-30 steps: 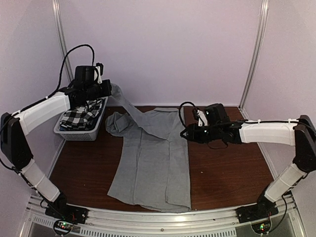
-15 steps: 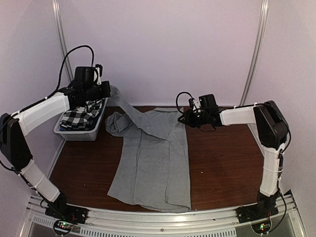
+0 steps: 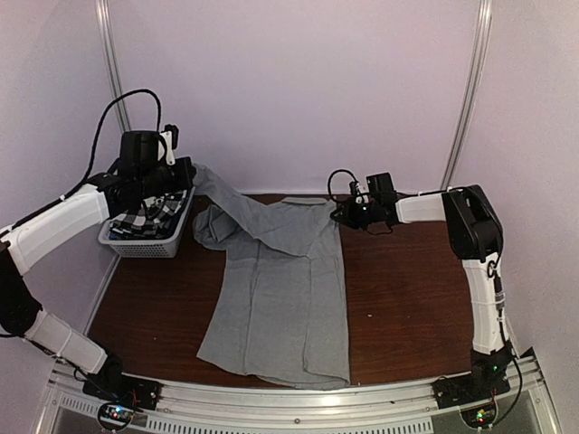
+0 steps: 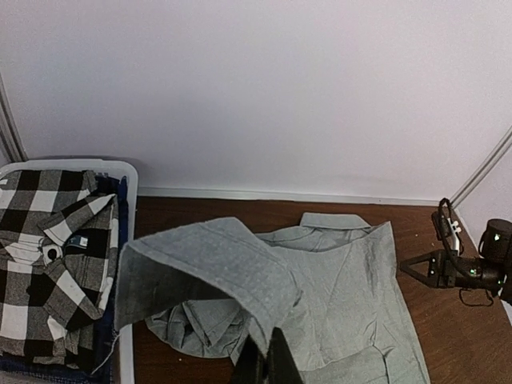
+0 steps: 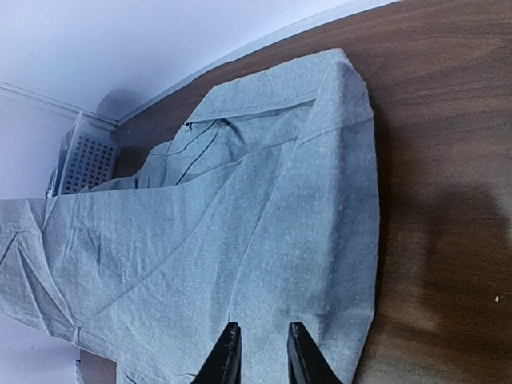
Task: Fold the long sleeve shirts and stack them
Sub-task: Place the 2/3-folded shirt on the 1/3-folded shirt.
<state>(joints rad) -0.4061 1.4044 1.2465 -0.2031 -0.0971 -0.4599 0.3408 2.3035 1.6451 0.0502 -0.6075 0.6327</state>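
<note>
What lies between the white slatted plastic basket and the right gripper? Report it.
The plain light grey cloth shirt lies across that stretch, from beside the basket to the right gripper, per the top view.

Grey shirt point(image 3: 280, 289): matt, finely speckled, creased cloth. Checked shirt point(image 4: 48, 240): soft matt cloth. Basket point(image 3: 149, 246): smooth plastic; table point(image 3: 407, 298): wood with slight sheen.

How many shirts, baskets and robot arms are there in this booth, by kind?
Shirts: at least 3 (grey shirt, checked shirt, dark blue shirt)
Baskets: 1 (white basket)
Robot arms: 2 (left arm, right arm)
Total: at least 6
</note>
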